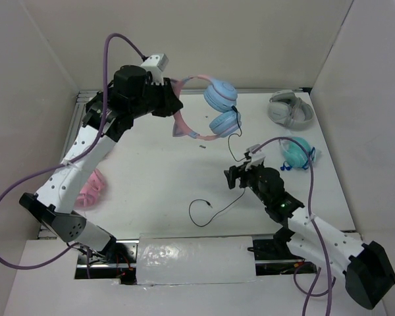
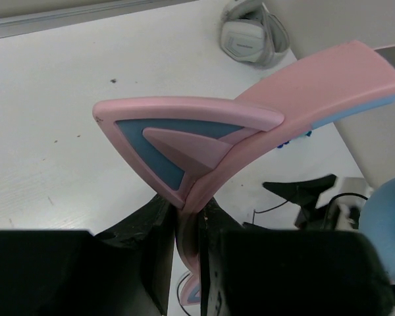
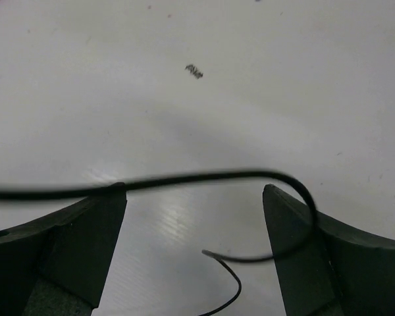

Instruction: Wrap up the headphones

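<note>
The headphones have a pink cat-eared headband and light blue ear cups. They are at the far middle of the top view. My left gripper is shut on the headband just below a cat ear and holds the headphones up; in the left wrist view the band is pinched between the jaws. The thin black cable hangs from an ear cup and passes my right gripper. It ends in a loop on the table. My right gripper is open, and the cable crosses at its fingertips.
Grey headphones lie at the far right and also show in the left wrist view. Turquoise headphones lie right of my right arm. Pink headphones lie by the left arm. A small dark speck is on the table. White walls enclose the table.
</note>
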`<state>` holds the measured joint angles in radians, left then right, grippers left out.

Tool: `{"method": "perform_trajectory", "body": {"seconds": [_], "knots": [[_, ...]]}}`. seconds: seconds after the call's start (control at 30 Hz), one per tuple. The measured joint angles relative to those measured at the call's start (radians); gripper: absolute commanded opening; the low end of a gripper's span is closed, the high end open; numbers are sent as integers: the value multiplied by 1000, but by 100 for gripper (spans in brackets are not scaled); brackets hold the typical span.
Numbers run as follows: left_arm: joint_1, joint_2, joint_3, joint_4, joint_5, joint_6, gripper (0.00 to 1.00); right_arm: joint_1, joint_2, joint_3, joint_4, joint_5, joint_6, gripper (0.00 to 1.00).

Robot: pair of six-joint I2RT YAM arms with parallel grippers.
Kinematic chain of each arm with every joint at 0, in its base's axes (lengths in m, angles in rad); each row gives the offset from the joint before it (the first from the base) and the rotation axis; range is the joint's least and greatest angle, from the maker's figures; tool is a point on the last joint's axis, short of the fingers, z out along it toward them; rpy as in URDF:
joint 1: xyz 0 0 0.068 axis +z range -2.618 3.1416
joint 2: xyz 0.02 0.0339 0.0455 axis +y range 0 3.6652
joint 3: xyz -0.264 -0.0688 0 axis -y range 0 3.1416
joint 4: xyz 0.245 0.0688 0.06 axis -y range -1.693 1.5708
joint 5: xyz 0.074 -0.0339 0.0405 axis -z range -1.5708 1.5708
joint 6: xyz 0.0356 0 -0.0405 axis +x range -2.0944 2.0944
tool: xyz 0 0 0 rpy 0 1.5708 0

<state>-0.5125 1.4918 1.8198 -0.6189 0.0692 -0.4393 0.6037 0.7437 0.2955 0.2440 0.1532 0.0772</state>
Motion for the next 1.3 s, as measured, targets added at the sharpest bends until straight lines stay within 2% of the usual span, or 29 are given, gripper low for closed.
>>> {"method": "perform_trajectory", "body": {"seconds": [0.13, 0.3, 0.47, 0.67, 0.77, 0.93, 1.07, 1.23, 1.27, 1.3], "knots": [[15, -3, 7, -1, 80, 22, 0, -9, 114, 26, -6, -66, -24, 89], [68, -3, 84, -18, 137, 30, 0, -13, 158, 59, -16, -114, -43, 79], [148, -3, 186, -7, 200, 32, 0, -22, 139, 72, -47, -205, -47, 88], [205, 6, 219, -6, 241, 17, 0, 16, -47, 73, -139, -343, -3, 93], [230, 29, 205, -3, 266, 8, 0, 40, -126, 75, -161, -338, 33, 98], [242, 32, 164, -8, 281, -9, 0, 47, -158, 75, -155, -270, 47, 100], [242, 31, 161, -8, 311, -10, 0, 47, -72, 76, -136, -265, 7, 100], [242, 30, 162, -8, 365, -9, 0, 45, 117, 114, -132, -235, -69, 99], [242, 29, 162, -8, 373, -9, 0, 40, 151, 129, -133, -232, -80, 98], [242, 25, 162, -8, 380, -9, 0, 36, 190, 146, -133, -231, -92, 92]]}}
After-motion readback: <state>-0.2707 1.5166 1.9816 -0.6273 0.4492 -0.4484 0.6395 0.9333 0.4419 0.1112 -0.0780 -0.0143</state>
